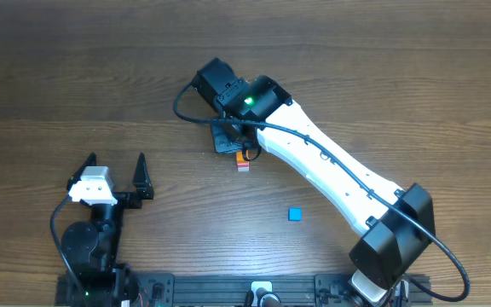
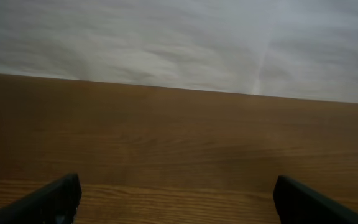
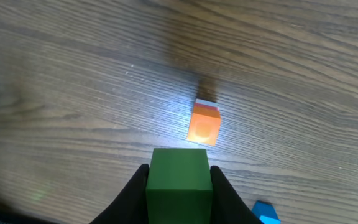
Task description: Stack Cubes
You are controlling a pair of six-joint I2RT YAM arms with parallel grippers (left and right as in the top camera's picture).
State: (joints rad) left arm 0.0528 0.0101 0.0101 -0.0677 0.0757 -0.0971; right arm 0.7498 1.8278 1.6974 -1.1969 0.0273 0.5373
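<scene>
A wood-grain surface (image 1: 75,77) carries an orange-topped cube stack (image 1: 243,162) and, well apart, a blue cube (image 1: 294,214).

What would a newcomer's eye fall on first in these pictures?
First the green cube, clamped in the right gripper above the wooden table near its middle. Close by it stands an orange cube, and a blue cube lies alone nearer the arms' bases. The left gripper rests open at the table's left.
</scene>
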